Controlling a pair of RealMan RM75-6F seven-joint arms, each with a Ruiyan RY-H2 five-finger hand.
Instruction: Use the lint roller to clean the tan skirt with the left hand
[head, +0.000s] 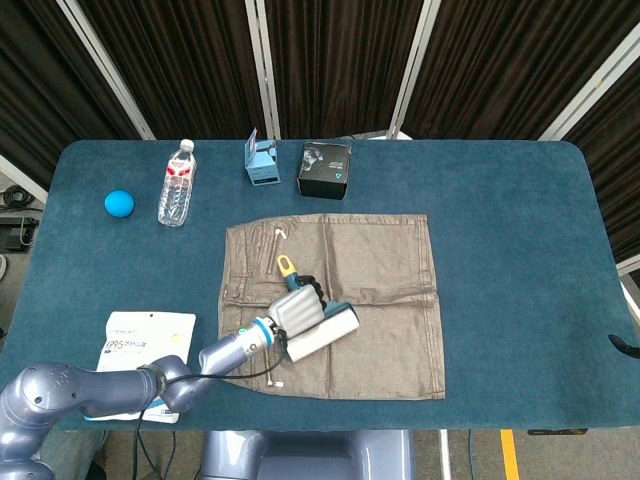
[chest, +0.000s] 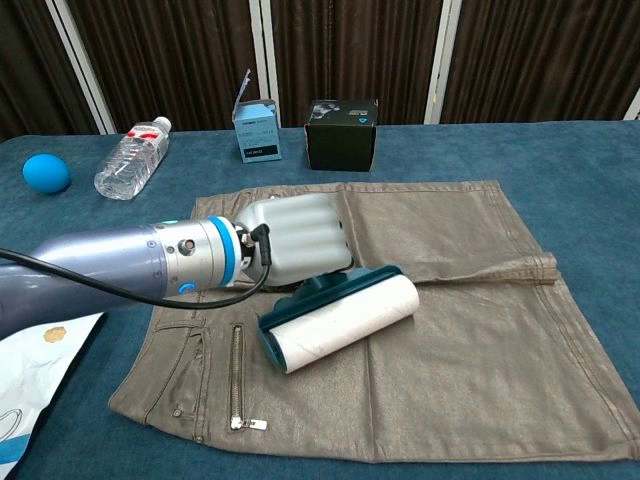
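The tan skirt (head: 370, 270) (chest: 470, 300) lies flat in the middle of the blue table. My left hand (head: 298, 310) (chest: 295, 240) grips the handle of the lint roller (head: 325, 333) (chest: 340, 323), whose white roll rests on the skirt's lower left part. The roller's yellow handle end (head: 285, 264) sticks out behind the hand in the head view. The tip of my right hand shows at the right edge of the head view.
Along the back stand a water bottle (head: 177, 184) (chest: 131, 158), a small blue carton (head: 262, 162) (chest: 257, 130) and a black box (head: 325, 169) (chest: 341, 133). A blue ball (head: 119, 203) (chest: 46, 173) lies far left. A white packet (head: 145, 362) (chest: 30, 380) sits at the front left.
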